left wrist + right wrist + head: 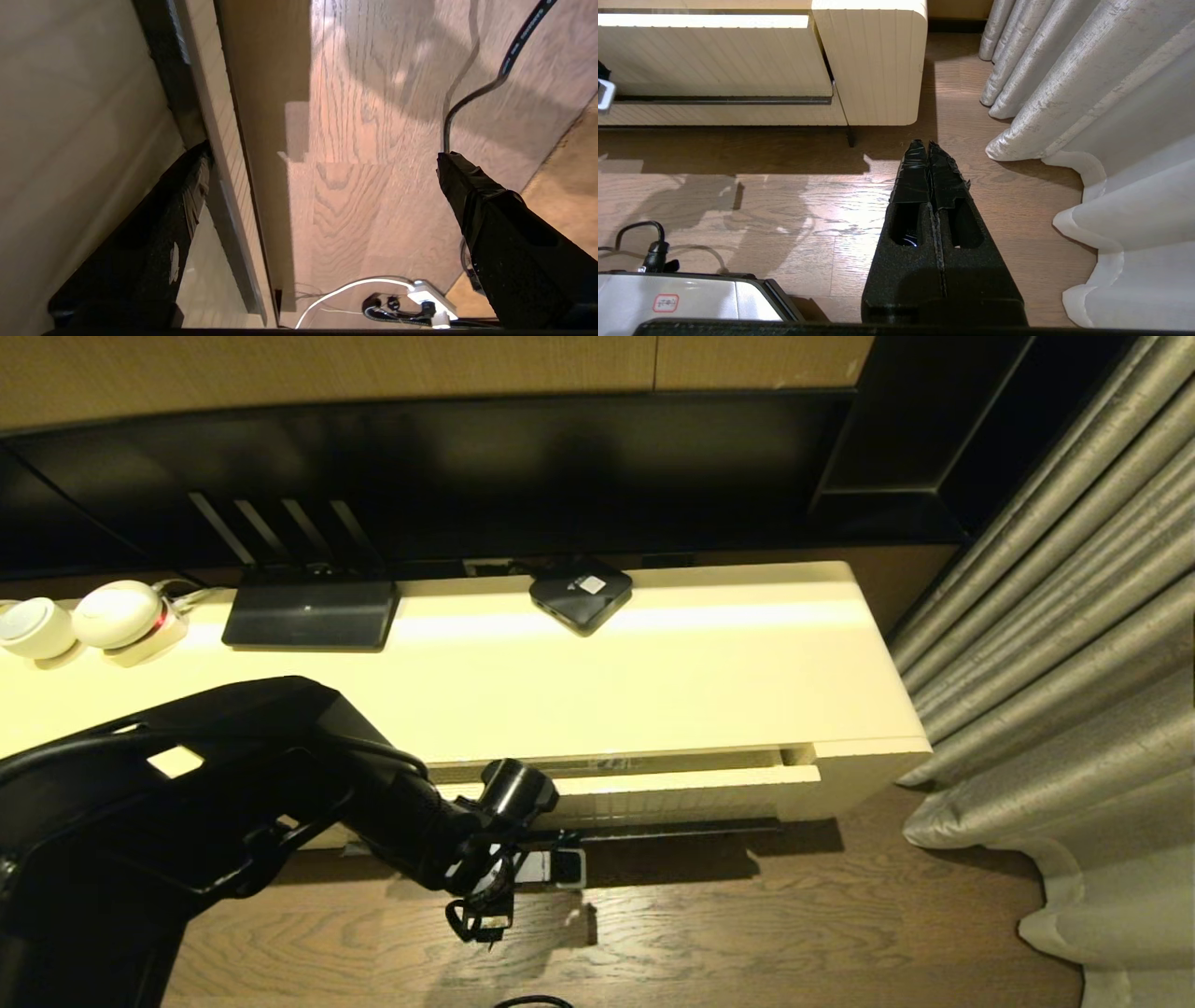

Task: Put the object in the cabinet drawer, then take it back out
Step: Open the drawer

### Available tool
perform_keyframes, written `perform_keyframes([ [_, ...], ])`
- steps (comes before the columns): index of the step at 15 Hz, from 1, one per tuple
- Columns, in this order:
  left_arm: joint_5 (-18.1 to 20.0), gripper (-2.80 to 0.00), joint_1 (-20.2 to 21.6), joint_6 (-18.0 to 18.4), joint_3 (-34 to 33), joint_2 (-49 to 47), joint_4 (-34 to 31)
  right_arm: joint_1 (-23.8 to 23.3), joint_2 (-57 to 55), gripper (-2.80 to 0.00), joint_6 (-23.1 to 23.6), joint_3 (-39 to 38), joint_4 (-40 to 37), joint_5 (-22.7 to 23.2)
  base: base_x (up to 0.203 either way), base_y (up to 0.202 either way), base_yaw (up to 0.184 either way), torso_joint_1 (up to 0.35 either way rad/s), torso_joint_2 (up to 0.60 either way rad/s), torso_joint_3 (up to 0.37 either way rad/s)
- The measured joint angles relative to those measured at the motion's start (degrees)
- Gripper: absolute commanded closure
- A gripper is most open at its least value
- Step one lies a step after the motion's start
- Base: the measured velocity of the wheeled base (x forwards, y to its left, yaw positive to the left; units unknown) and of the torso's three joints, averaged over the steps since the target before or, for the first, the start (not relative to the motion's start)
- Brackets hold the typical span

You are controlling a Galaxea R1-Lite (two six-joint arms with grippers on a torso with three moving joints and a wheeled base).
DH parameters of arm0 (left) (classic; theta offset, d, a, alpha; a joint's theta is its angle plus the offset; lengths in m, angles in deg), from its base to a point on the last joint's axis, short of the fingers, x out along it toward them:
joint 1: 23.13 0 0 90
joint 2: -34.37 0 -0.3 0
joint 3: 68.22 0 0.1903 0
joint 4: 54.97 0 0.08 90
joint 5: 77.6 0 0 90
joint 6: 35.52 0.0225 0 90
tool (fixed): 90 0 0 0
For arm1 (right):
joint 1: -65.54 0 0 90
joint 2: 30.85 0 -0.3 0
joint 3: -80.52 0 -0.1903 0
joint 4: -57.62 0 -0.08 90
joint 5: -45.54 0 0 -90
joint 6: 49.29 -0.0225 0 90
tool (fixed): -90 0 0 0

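Head view: the left arm reaches in from the lower left of the frame, and the left gripper (523,873) hangs low at centre, just in front of the cabinet drawer (672,793). The drawer stands slightly out from the cabinet, a narrow gap showing along its top edge under the worktop (653,681). Its dark handle slot (672,829) runs right of the gripper. The water bottle cannot be made out with certainty; a faint glint in the drawer gap at centre may be it, but this is not confirmed. A black box (581,595) and a router (310,613) sit on the worktop toward the upper part of the frame.

Left wrist view: the fingers (490,219) are spread wide and grasp nothing. One finger lies close against the ribbed drawer front (229,154); the other stands over bare wooden floor (364,186). A cable (472,93) trails at upper right.

Right wrist view: the right gripper (928,147) hangs parked at centre, fingers clenched together and empty, with a curtain (1087,93) at right.

Judgement: the step in hand appears to be working the drawer, by way of its front edge or handle slot. The next move calls for pulling the drawer further out without scraping the ribbed face. The floor ahead offers open room; the worktop overhang above and the cable limit travel.
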Motion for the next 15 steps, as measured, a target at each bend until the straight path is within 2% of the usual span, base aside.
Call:
perform_keyframes([
  [7, 0.81, -2.80, -0.41, -0.22, -4.46, 2.54, 0.20, 0.02, 0.00, 0.00, 0.02, 0.00, 0.00, 0.00, 0.000, 0.000, 0.000, 0.000, 0.00, 0.000],
  [15, 1.01, -2.80, -3.67, -1.47, -9.80, 8.98, 1.07, 0.02, 0.00, 0.00, 0.02, 0.00, 0.00, 0.00, 0.000, 0.000, 0.000, 0.000, 0.00, 0.000],
])
